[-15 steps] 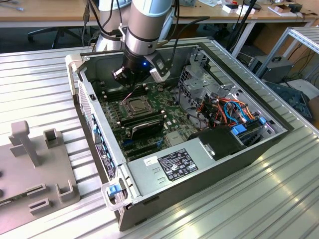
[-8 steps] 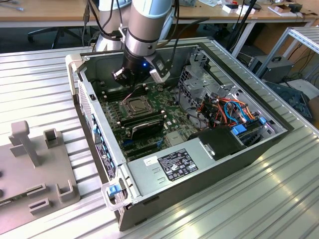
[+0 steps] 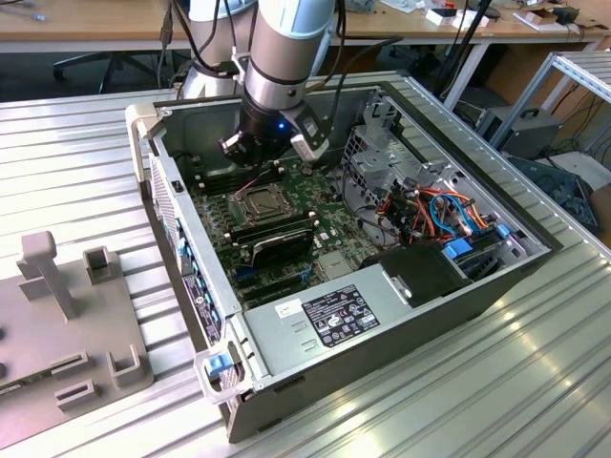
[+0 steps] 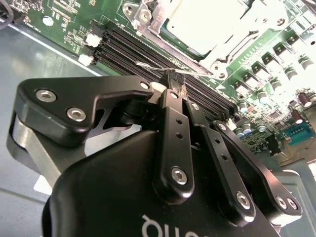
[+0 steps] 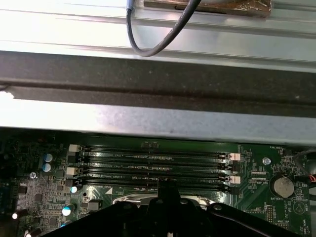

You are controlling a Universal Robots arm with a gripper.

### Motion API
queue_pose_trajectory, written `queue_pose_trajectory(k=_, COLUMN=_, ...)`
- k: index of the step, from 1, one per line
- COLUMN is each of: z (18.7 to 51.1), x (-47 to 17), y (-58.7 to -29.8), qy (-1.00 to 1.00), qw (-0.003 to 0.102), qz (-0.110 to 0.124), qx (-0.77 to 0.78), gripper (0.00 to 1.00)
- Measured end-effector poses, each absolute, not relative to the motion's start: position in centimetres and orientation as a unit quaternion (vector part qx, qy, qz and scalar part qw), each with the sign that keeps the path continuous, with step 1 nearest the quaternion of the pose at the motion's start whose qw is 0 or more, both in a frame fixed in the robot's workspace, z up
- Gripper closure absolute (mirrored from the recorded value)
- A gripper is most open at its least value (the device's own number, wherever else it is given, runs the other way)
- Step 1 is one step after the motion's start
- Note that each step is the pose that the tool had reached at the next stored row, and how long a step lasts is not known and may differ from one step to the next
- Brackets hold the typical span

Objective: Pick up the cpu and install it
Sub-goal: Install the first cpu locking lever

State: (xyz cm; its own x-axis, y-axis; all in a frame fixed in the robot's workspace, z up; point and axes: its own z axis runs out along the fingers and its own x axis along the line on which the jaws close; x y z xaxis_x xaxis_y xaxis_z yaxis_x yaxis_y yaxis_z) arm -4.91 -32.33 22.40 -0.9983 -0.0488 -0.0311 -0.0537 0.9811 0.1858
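The cpu [image 4: 205,19] lies flat in the motherboard's socket as a pale silver square inside the metal frame; in the exterior view the cpu [image 3: 256,201] sits in the middle of the board. My gripper [image 4: 173,81] hangs low over the memory slots [image 5: 153,168] just beside the socket. Its black fingers are shut together with nothing visible between them. The tips sit by the thin wire lever [image 4: 148,64] along the socket's edge. In the exterior view my gripper [image 3: 270,157] is just behind the socket.
The open computer case [image 3: 239,329] lies on a ribbed metal table. A power supply [image 3: 334,315] fills its front, a drive cage and coloured cables [image 3: 430,215] its right. A grey fixture [image 3: 67,315] stands at the exterior view's left.
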Motion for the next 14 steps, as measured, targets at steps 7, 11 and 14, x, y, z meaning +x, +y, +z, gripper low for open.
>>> queue_pose_trajectory(k=7, z=22.07, x=-4.76, y=-32.32, qy=0.995, qw=0.013, qz=0.094, qx=-0.026, gripper=0.89)
queue_pose_trajectory(k=11, z=21.75, x=-4.54, y=-32.32, qy=0.995, qw=0.013, qz=0.094, qx=-0.026, gripper=0.89)
queue_pose_trajectory(k=14, z=21.54, x=-4.37, y=-32.32, qy=0.995, qw=0.013, qz=0.094, qx=-0.026, gripper=0.89)
